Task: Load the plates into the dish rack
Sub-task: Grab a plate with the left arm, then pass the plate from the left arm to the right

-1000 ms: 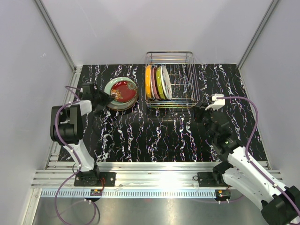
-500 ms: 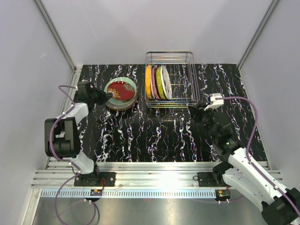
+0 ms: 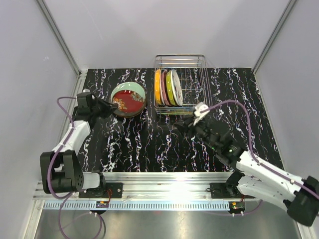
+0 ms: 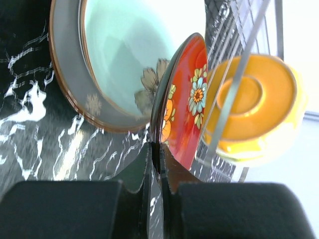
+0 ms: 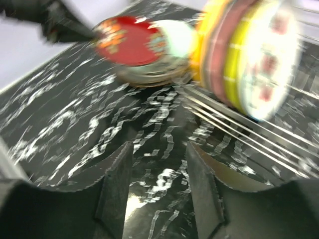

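Left wrist view: the left fingers (image 4: 143, 172) are being pressed almost shut on the near rim of the red floral plate (image 4: 188, 102), with only the thin edge caught between them; the plate is being held at an angle to the teal plate (image 4: 112, 59) beneath it, so one side appears to be lifting off the stack. From above, that stack is being shown on the tabletop (image 3: 149, 144) just left of the dish rack (image 3: 195, 84), where an orange plate (image 3: 157, 87), a pink plate, a lime-green plate and a pale plate (image 3: 174, 87) are being kept upright at the left end; the wire slots to their right are being left free. The right fingers (image 5: 117, 184) are being held wide apart with nothing between them, above the tabletop in front of the rack. The red plate is being judged stiff, glazed, fairly heavy and breakable; a shallow rim pinch is likely being strained by its weight, so a deeper bite on the rim is being advised, and contact with the wires is being treated as a chipping risk.
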